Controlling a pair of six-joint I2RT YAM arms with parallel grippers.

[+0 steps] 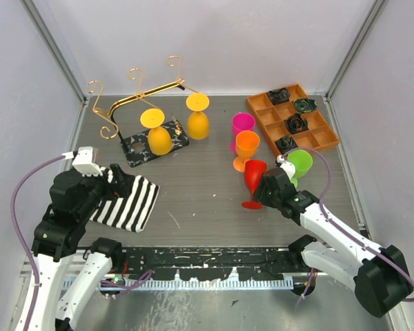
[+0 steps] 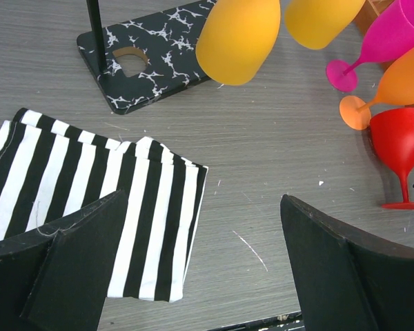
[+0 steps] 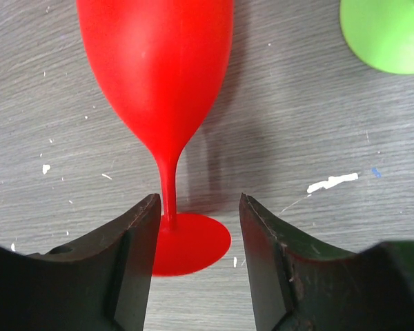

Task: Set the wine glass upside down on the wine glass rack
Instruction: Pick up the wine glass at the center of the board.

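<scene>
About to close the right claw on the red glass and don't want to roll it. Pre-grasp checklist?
1. Right claw open: ok, jaws apart.
2. Red wine glass stem inside the gap: ok, but off-centre, close to one side.
3. Glass standing upright on its foot: no, lying on its side.
4. Green glass apart from the claw: ok.
5. Free spot on the wine glass rack: ok; two yellow glasses hang there, and the left part of the bar looks bare.
6. Left claw out of the way: ok, open above the striped cloth.
</scene>
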